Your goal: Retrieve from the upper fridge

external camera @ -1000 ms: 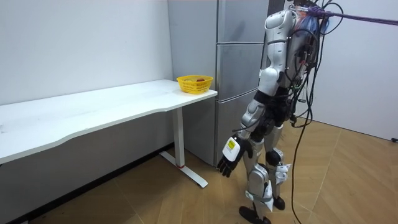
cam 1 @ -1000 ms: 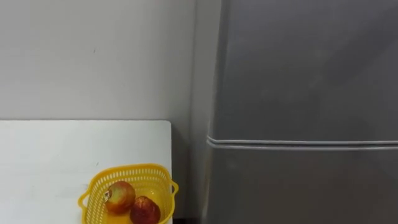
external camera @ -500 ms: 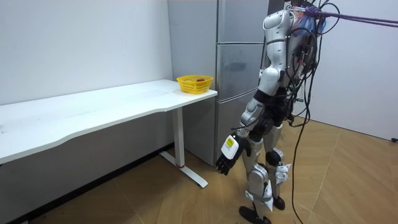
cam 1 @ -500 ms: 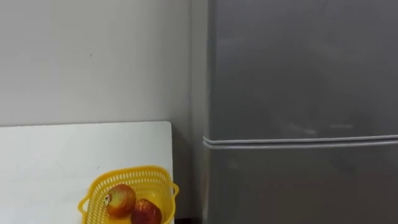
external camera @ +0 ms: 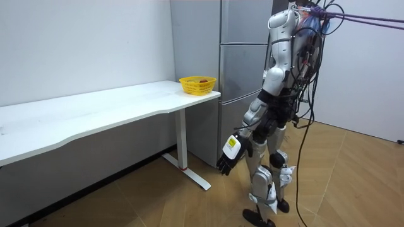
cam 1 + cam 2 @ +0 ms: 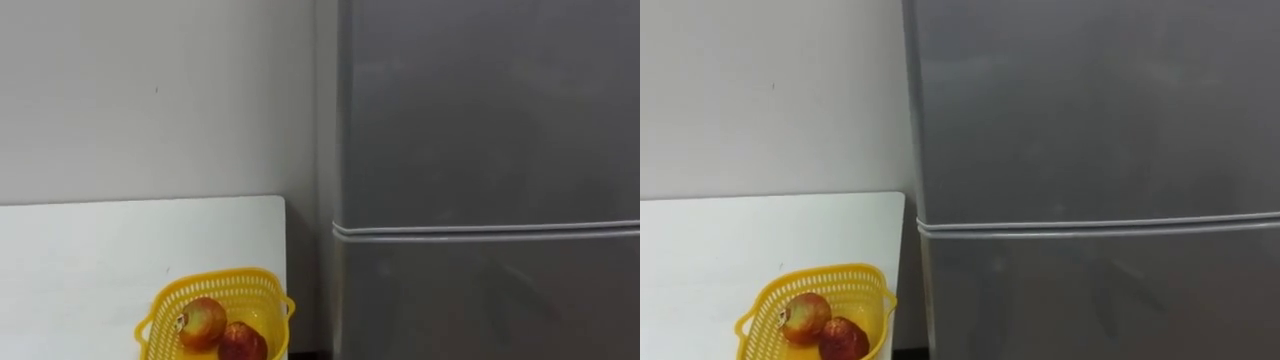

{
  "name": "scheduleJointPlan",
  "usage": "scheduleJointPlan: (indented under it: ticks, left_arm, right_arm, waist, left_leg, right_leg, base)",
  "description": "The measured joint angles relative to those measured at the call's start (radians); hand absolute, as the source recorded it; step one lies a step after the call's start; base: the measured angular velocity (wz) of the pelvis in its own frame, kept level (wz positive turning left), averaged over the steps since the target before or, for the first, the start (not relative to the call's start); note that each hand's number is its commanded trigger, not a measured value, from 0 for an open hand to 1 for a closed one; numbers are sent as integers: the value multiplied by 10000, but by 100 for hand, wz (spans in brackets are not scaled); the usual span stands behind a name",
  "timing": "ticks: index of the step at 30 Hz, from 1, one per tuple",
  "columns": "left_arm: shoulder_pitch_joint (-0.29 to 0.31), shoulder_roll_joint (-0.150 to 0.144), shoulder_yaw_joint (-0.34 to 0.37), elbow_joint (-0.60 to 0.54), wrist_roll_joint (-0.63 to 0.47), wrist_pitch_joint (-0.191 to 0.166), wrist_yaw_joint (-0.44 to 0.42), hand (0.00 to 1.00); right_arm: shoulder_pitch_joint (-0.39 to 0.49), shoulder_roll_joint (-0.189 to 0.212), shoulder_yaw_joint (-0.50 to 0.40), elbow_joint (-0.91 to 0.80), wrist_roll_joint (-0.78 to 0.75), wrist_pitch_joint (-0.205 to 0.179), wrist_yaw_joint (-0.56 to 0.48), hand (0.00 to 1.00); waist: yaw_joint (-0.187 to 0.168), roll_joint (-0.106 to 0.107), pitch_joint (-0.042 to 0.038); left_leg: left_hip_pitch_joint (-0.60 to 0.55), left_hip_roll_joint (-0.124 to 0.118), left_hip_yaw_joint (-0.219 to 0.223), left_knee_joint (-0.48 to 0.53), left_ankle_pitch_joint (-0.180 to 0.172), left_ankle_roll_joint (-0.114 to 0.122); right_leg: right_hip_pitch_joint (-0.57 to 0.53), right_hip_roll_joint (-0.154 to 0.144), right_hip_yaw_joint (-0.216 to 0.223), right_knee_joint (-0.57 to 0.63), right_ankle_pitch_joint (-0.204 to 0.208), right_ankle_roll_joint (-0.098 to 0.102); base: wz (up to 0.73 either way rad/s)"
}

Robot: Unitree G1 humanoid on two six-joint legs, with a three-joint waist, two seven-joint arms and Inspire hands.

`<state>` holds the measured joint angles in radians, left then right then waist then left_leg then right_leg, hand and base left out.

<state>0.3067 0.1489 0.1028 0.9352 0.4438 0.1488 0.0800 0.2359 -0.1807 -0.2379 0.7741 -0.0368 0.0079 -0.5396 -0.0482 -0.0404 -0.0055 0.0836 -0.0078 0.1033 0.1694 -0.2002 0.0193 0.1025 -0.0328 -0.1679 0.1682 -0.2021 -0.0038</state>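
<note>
The fridge (image 6: 480,300) is faced with its upper door (image 6: 480,110) closed, so whatever is to be retrieved is judged to lie behind it, unseen. In the room view the left hand (image 5: 227,157) hangs low beside the thigh, fingers loosely spread and nothing held. No handle can be made out on the door, so its edge could be missed or slipped off when a pull is attempted. If the door is swung wide, the yellow basket (image 6: 222,276) of produce (image 6: 203,322), set at the corner of the white surface (image 6: 100,250) near the fridge, could be struck; the hinge side cannot be told.
</note>
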Motion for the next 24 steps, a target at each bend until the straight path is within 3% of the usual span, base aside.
scheduleJointPlan:
  ticks: [12,24]
  left_arm:
    - [60,-10,1,140,8,203,-107,0]
    - [-27,-72,-104,285,12,704,-486,0]
  right_arm:
    - [-124,40,603,3070,-483,385,1103,0]
    - [-238,181,1255,4278,-790,1396,3116,0]
  waist:
    - [23,75,48]
    - [10,114,44]
  left_leg:
    - [161,-25,-197,-44,-9,12]
    - [185,-47,-341,1,-9,12]
  right_leg:
    - [136,12,7,-18,-16,17]
    - [247,-16,-158,-17,-46,10]
  base:
    - [1]
    - [3]
